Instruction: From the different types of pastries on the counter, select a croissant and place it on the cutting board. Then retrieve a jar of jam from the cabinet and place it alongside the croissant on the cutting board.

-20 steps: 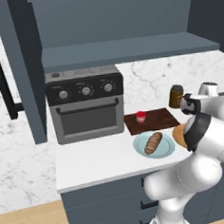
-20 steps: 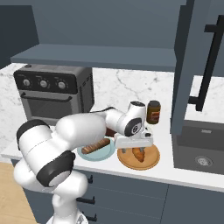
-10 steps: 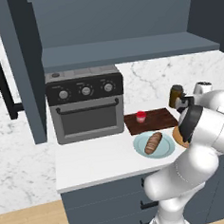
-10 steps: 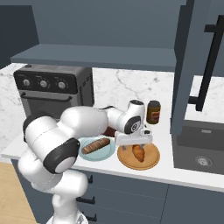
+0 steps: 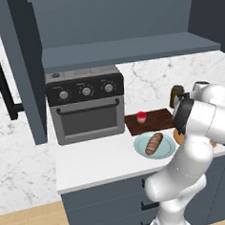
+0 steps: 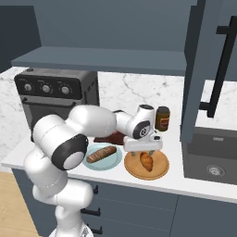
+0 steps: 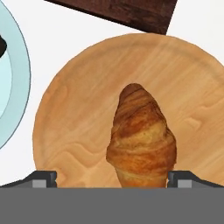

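Observation:
The golden croissant (image 7: 141,138) lies on a round tan plate (image 7: 78,109) on the white counter (image 6: 194,183). My gripper (image 6: 143,148) hangs open just above it, with one fingertip (image 7: 43,178) on each side of the pastry (image 6: 146,161) and not touching it. The dark reddish cutting board (image 5: 155,120) lies behind the plates, and its corner (image 7: 118,11) also shows in the hand view. A small red jar of jam (image 5: 141,117) stands on the board. The long loaf (image 6: 101,154) rests on a pale blue plate (image 5: 138,146).
A grey toaster oven (image 5: 88,109) stands at the left of the counter. A brown jar (image 6: 162,118) stands behind the tan plate (image 6: 159,171). The slate-blue cabinet (image 5: 124,51) above has its doors (image 6: 203,60) swung open. A dark sink (image 6: 213,157) lies to the right.
My hand has sunk a little closer to the croissant, still open. The arm's elbow has swung slightly. The pastries, jar and board have not moved.

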